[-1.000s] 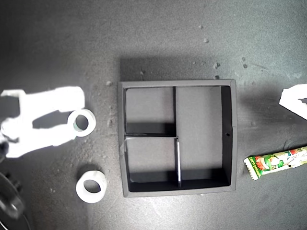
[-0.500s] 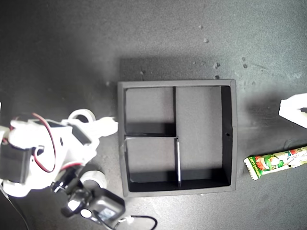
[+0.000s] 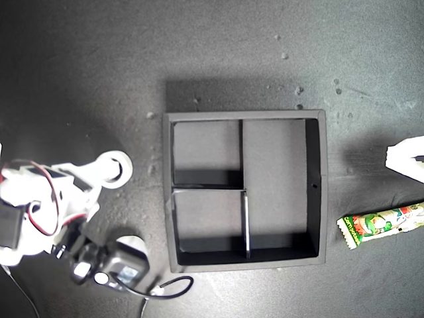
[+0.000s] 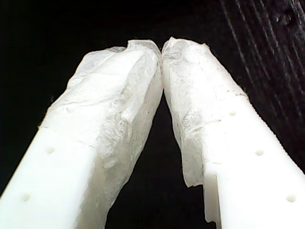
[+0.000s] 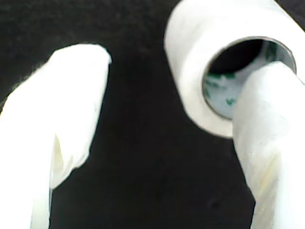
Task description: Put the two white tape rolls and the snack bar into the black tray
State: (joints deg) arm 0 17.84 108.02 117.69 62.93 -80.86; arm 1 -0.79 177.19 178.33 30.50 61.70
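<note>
One white tape roll (image 3: 114,167) is lying on the dark worktop (image 3: 79,66) toward the exterior view's left, apart from the black tray (image 3: 317,185), and my second end effector (image 5: 171,86) is working at it: one padded finger (image 5: 267,124) is poking into the roll's centre hole, where the greenish-grey core (image 5: 220,93) is showing, while the other finger (image 5: 66,124) is standing well clear of the roll's outer face, so the jaws are spread wide around its wall and not yet closing on it. The second white tape roll (image 3: 130,244) is sitting nearer the exterior view's bottom, just beside the tray's lower corner and partly covered by my second arm (image 3: 53,205) and its wrist camera (image 3: 119,268). The tray is resting in the middle of the worktop, and all three of its compartments are showing bare black floor. The snack bar (image 3: 381,224) is lying on the worktop beyond the tray, at the exterior view's right edge, tilted slightly and running out of the picture. My first end effector (image 4: 162,45) is hanging over dark worktop with its wrapped fingertips (image 4: 138,52) pressing together and nothing between them; in the exterior view a white part (image 3: 407,156) is showing at the right edge above the bar.
</note>
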